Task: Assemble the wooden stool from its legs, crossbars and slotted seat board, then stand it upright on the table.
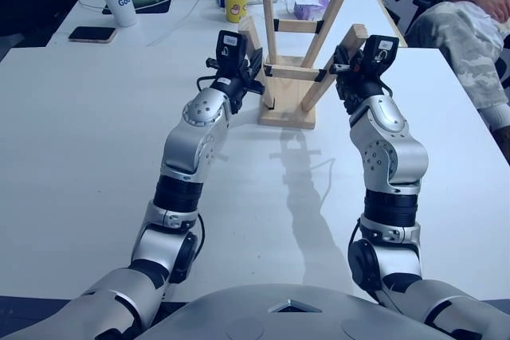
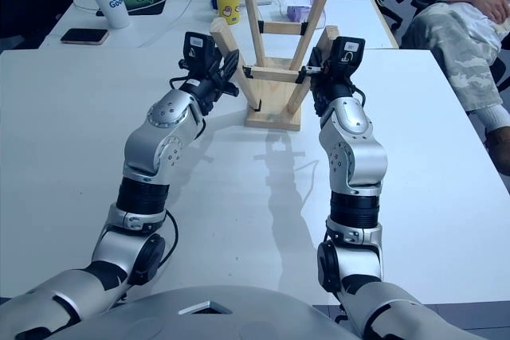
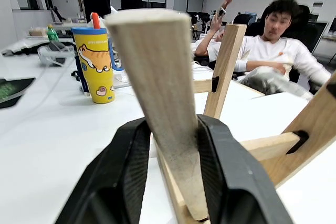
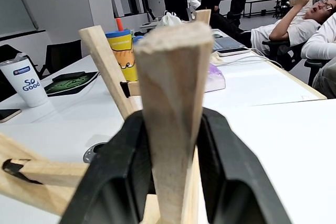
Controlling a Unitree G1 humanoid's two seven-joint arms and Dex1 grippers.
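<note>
Stool (image 1: 291,77) looks assembled: four legs, crossbars (image 1: 293,72) and seat board (image 1: 287,115) all joined. But it's upside down, seat board flat on the table (image 1: 96,133), legs pointing up, roughly mid-table on the far side.

My left pincer (image 1: 251,76) is clamped on the near left leg (image 3: 163,103), both pads (image 3: 126,166) pressed to the wood. My right pincer (image 1: 341,69) is clamped the same way on the near right leg (image 4: 170,114). Both grips sit around crossbar height.

What's left, I'd say, is just the flip: turn it over and set it on its feet.

Hard to tell: the seat slots face up, but I can't check that the legs are fully seated. My arms cover the gripped parts of the near legs. The joints at the far crossbar are too small to judge.
</note>
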